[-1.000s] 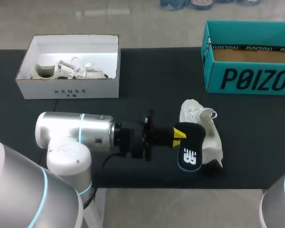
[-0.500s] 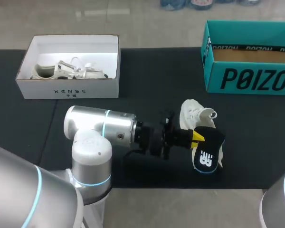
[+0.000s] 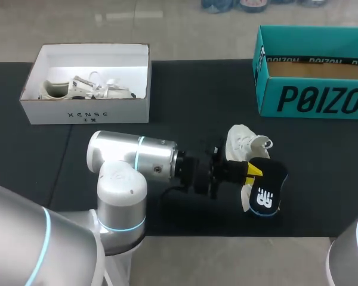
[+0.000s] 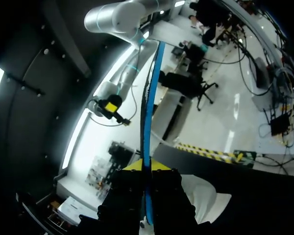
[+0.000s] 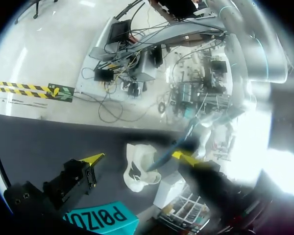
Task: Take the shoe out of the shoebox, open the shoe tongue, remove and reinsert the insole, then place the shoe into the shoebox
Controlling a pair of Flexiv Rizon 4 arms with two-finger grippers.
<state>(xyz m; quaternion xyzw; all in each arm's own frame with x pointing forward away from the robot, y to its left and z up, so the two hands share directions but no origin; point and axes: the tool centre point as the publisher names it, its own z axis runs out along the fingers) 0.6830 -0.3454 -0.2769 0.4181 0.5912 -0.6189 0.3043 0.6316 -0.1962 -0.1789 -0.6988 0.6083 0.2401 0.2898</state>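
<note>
**Feeding the insole back into the shoe**

The left tool is clamped tight on the black insole, holding it with its logo face up, just beside and partly over the white shoe. The shoe lies on the dark surface. The step in hand looks like reinsertion. To do it well, aim the insole's free end at the shoe's opening, slide it in at a shallow angle, and release only once most of it is seated. The right tool stands wide open and empty, facing the shoe; it could steady it. The teal shoebox sits well beyond the shoe.
</note>
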